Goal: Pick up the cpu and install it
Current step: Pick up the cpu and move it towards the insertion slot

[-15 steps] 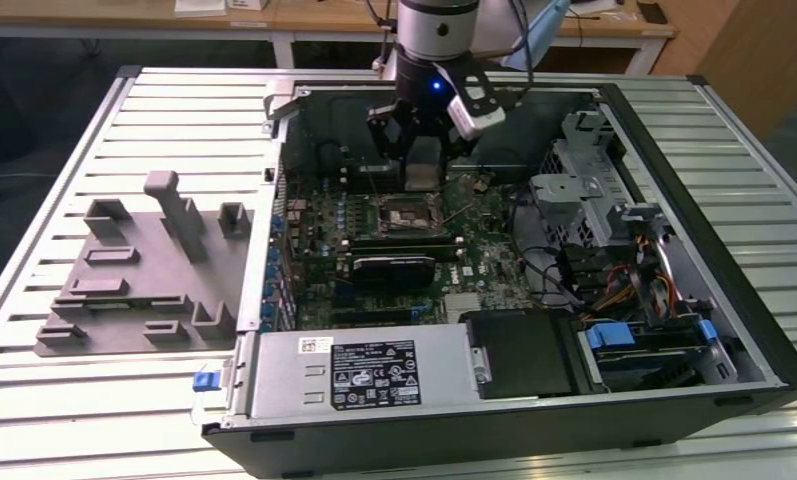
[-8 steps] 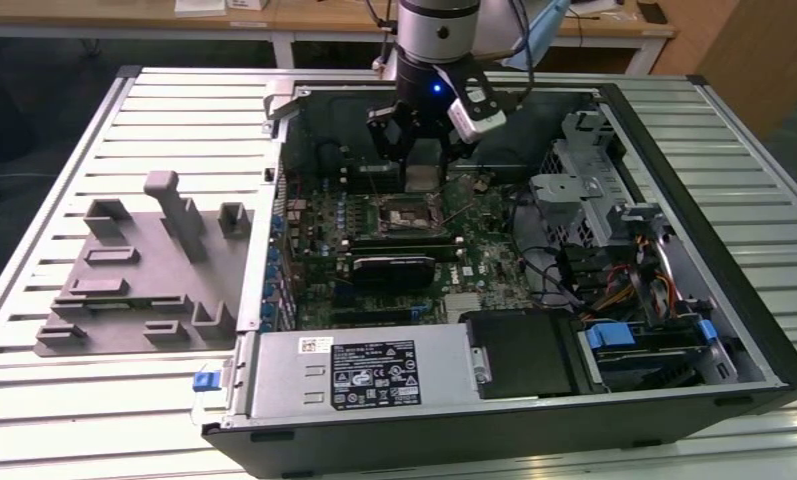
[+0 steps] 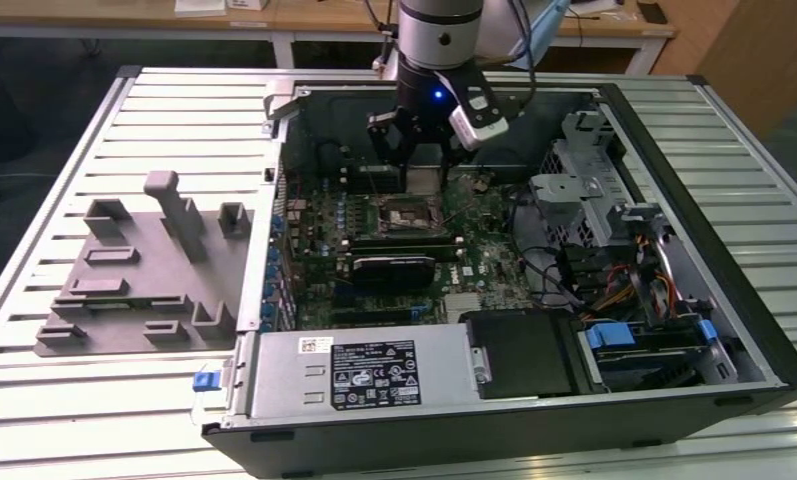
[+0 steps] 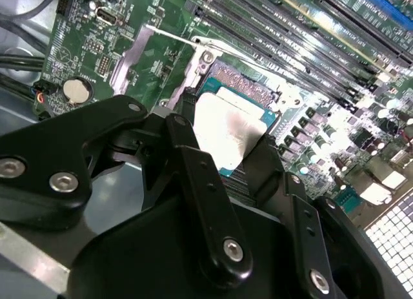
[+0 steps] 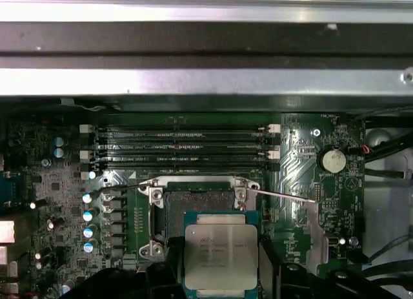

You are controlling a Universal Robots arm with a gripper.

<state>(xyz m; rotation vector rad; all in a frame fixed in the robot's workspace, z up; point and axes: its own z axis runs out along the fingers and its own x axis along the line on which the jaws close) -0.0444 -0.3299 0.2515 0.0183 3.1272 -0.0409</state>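
Half the job, I judge, is behind me: the cpu (image 5: 221,257) is off the worktop (image 3: 171,120) and hangs inside the open computer case (image 3: 718,330), above the green motherboard (image 5: 303,150). The step in hand is the carry to the socket (image 5: 197,202), which lies open with its dark bed bare inside the metal frame and its thin lever (image 5: 284,195) swung out to one side.

In both wrist views the chip sits near one edge of the socket rather than squarely over it. It looks clear of the frame, though I cannot tell how high it rides.

The claw (image 4: 224,144) is clenched on the cpu, closed only as far as the chip's width allows. Its black fingers (image 4: 187,137) press two opposite edges, and the shiny top faces up between them. The chip looks level to me, not tilted.

Seating it, as I read it, calls for lining the chip's edges up true with the socket bed and keeping it flat on the way down. It also needs very little force, because a skewed or heavy landing could harm the contacts. The grey fixture (image 3: 131,270) lies well apart, out on the worktop.
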